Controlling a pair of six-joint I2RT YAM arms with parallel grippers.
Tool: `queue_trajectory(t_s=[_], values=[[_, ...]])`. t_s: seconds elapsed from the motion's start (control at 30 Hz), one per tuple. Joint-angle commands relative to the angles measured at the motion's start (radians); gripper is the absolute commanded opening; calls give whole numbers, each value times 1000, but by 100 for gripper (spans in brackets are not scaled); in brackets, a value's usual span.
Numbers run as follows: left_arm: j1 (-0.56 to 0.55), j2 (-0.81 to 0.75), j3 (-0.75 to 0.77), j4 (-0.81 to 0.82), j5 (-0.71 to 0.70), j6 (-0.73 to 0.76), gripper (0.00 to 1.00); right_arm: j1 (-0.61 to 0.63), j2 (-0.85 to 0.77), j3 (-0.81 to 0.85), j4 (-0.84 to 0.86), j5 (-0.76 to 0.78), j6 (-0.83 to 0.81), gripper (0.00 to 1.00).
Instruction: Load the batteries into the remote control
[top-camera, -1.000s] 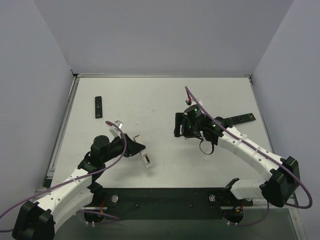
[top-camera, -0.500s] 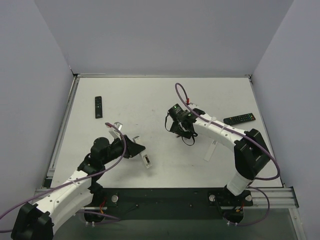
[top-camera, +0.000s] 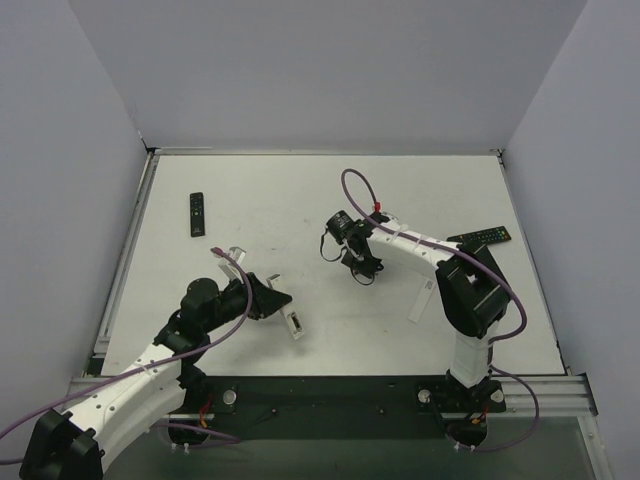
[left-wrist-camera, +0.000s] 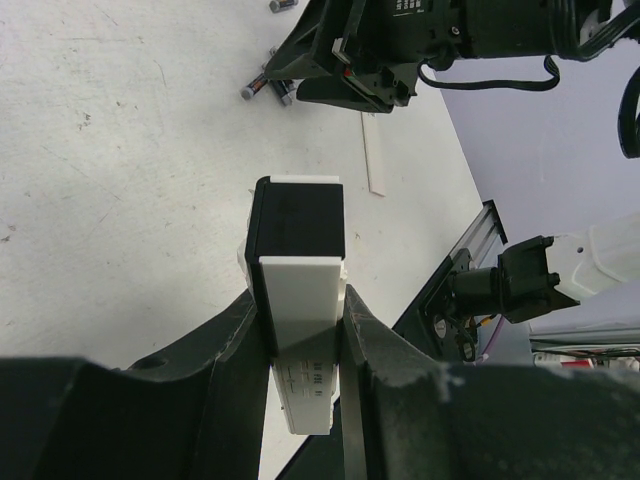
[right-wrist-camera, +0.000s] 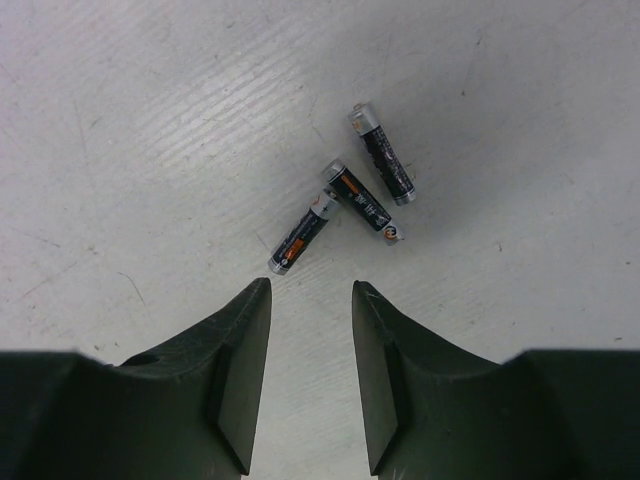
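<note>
My left gripper (left-wrist-camera: 302, 300) is shut on a white remote control (left-wrist-camera: 300, 255) with a black far end, holding it up off the table. In the top view the remote control (top-camera: 294, 321) sticks out from the left gripper (top-camera: 276, 300) toward the near side. Three batteries lie on the table in a loose cluster: one (right-wrist-camera: 300, 236) just ahead of my right gripper (right-wrist-camera: 312, 290), another (right-wrist-camera: 365, 200) and a third (right-wrist-camera: 382, 154) beyond it. The right gripper (top-camera: 360, 268) points down at the table mid-field, open, nothing between its fingers. The batteries (left-wrist-camera: 255, 89) also show in the left wrist view.
A black remote (top-camera: 197, 213) lies at the far left and another black remote (top-camera: 480, 237) at the right. A thin white strip (top-camera: 419, 300) lies on the table right of centre. Walls enclose the table on three sides.
The right arm has swung left and folded, bringing its gripper down over the batteries, and its jaws have narrowed. The left gripper still holds the remote control, unmoved.
</note>
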Motion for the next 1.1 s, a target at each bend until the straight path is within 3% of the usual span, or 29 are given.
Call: queue_trajectory(t_s=[0.0,0.8,1.07], values=[[-10,-15,9,31,-9,18,0,-19,18,42,-63,48,60,34],[-10,-9,19,24,-1,13,0,-51,133,82,-56,13,82,26],[-10,-15,22,13,-4,7,0,-50,146,70,-47,13,71,19]])
